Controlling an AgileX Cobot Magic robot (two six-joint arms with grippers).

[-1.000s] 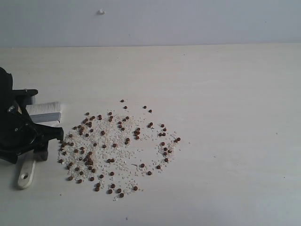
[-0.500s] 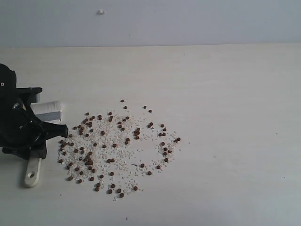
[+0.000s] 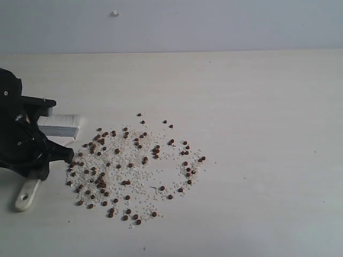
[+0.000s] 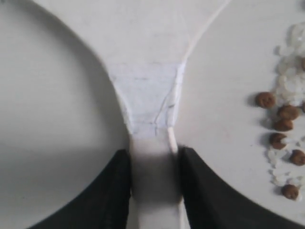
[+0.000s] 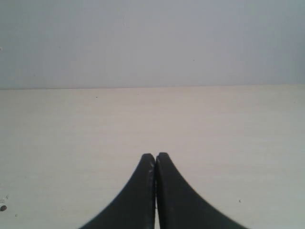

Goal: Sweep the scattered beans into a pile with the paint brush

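Observation:
The beans [image 3: 128, 166], reddish-brown and mixed with white grains, lie spread in a loose patch on the pale table; no pile shows. The paint brush lies at the patch's left edge, with whitish bristles [image 3: 63, 126] toward the back and the cream handle end [image 3: 24, 197] toward the front. My left gripper [image 3: 37, 152] sits over its middle. In the left wrist view this gripper [image 4: 153, 152] is shut on the narrow neck of the brush handle [image 4: 147, 95], with a few beans [image 4: 283, 125] off to one side. My right gripper [image 5: 156, 155] is shut on nothing above bare table, outside the exterior view.
The pale table [image 3: 257, 134] ends at a grey wall [image 3: 214, 24] at the back. A small white speck [image 3: 114, 13] sticks to the wall.
My left gripper closed on the brush handle. The brush turned with it: the bristles shifted right toward the beans and the handle end swung left. The beans did not move.

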